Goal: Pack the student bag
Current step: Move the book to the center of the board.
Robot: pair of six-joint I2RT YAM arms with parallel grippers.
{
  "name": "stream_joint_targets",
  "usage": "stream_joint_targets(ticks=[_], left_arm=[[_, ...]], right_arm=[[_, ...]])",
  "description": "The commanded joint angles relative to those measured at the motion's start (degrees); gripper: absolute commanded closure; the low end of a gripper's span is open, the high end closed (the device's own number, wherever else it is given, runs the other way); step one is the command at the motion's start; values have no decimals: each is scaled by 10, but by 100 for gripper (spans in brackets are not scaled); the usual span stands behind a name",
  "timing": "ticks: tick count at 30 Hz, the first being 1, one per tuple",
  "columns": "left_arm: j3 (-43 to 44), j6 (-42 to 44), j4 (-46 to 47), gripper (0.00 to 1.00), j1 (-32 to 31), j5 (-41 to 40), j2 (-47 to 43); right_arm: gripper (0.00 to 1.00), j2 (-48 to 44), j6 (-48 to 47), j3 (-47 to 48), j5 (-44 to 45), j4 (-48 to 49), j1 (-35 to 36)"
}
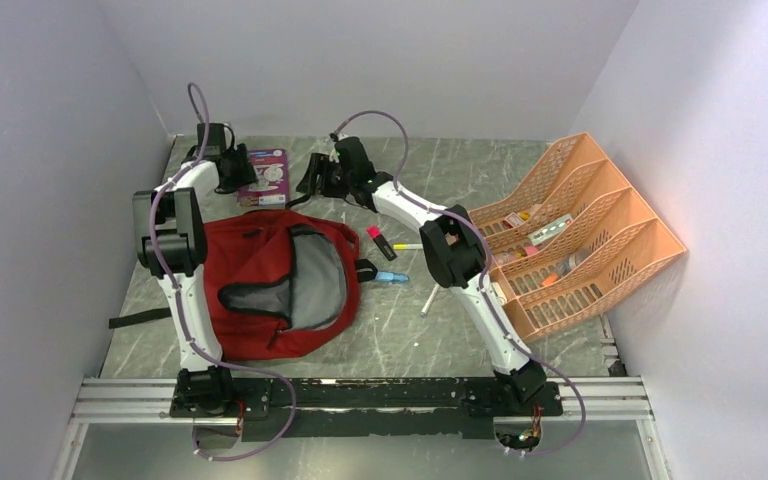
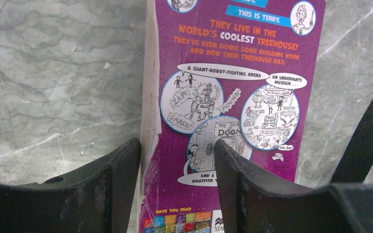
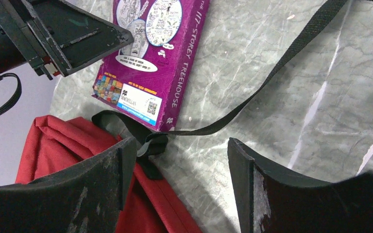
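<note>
The student bag (image 1: 260,300), dark red with its grey-lined mouth unzipped, lies flat in front of the left arm. Behind it a purple paperback book (image 1: 268,172) lies flat on the table. My left gripper (image 1: 243,176) stands open over the book (image 2: 233,97). Its left finger is beside the page edge and its right finger (image 2: 233,179) is over the cover. My right gripper (image 3: 179,145) is open and holds nothing. It hangs over bare table at the bag's top corner (image 3: 53,145), near a black strap (image 3: 272,73).
An orange desk organiser (image 1: 600,200) with small stationery in its slots stands at the right. A pink highlighter (image 1: 380,241), a blue item (image 1: 393,277) and a white pen (image 1: 428,300) lie on the grey marble table (image 1: 460,170) between bag and organiser. Walls close in on three sides.
</note>
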Motion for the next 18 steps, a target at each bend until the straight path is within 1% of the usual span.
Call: stream_joint_targets(ticks=[1,6,9,13,16,18], left_arm=[[-2,15,8,42,-20,60,17],[-11,24,8,55,-61,82,14],[-9,35,6,59,-85,85,18],[-5,33,8,69,-101,99,27],[-6,30,11,74,-111,111,31],[-6,30,14,75,-120,114,33]], right_arm=[[28,8,0,-9,-6,16,-6],[28,6,2,-14,3,12,-17],[28,6,7,-19,4,11,-29],[27,15,5,-8,1,0,-47],[27,27,-2,15,8,-27,-57],[26,26,-6,14,20,-37,-63]])
